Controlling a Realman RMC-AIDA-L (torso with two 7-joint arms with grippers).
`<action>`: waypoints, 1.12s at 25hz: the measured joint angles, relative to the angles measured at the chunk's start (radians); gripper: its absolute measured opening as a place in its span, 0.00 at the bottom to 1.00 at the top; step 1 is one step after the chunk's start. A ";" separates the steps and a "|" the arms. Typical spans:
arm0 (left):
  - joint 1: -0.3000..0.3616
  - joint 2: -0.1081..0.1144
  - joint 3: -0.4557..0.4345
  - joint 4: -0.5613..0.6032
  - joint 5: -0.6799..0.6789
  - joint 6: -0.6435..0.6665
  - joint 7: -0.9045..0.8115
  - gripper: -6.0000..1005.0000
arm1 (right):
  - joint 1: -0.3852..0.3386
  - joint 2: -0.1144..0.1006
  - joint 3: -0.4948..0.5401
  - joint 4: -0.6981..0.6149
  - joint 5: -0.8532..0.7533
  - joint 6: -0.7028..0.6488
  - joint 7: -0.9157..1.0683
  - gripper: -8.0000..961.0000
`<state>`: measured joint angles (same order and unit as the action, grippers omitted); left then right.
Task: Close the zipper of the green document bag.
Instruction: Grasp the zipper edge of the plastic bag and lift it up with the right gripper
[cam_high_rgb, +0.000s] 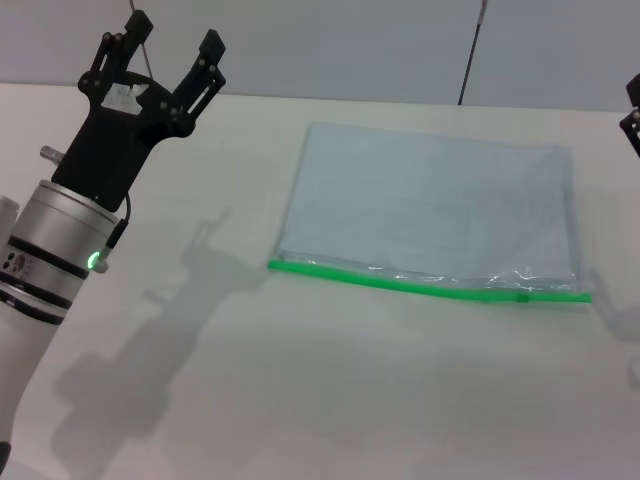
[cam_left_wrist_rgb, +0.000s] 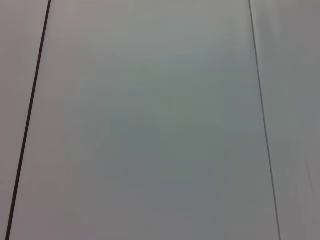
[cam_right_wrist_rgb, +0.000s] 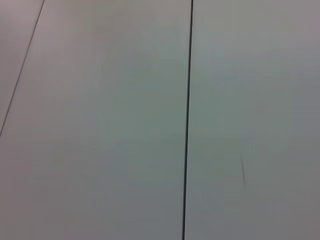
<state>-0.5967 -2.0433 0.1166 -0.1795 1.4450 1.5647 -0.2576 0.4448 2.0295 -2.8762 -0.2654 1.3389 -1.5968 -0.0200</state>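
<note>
The green document bag (cam_high_rgb: 430, 205) lies flat on the white table, right of centre in the head view. It is a pale blue-grey translucent pouch. Its bright green zipper (cam_high_rgb: 400, 282) runs along the near long edge, with a small slider (cam_high_rgb: 521, 296) close to the right end. My left gripper (cam_high_rgb: 172, 48) is raised at the far left, well away from the bag, its black fingers spread open and holding nothing. Only a black sliver of my right gripper (cam_high_rgb: 632, 120) shows at the right edge. Both wrist views show only a plain wall.
The white table (cam_high_rgb: 330, 400) stretches bare in front of the bag and to its left. A grey panelled wall (cam_high_rgb: 400, 50) with dark seams stands behind the table's far edge.
</note>
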 joint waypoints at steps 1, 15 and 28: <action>0.000 0.000 0.000 0.000 0.000 0.000 0.000 0.87 | 0.000 0.000 0.000 0.000 0.000 0.000 0.000 0.92; 0.000 0.001 0.000 0.000 0.000 -0.003 0.000 0.87 | 0.000 -0.001 0.006 0.003 0.006 0.027 -0.005 0.92; 0.008 0.003 -0.001 0.006 -0.006 -0.005 0.000 0.87 | -0.060 -0.001 0.008 0.030 -0.019 0.144 -0.503 0.92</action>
<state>-0.5889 -2.0401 0.1156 -0.1734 1.4393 1.5600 -0.2576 0.3851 2.0288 -2.8680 -0.2352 1.3203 -1.4525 -0.5226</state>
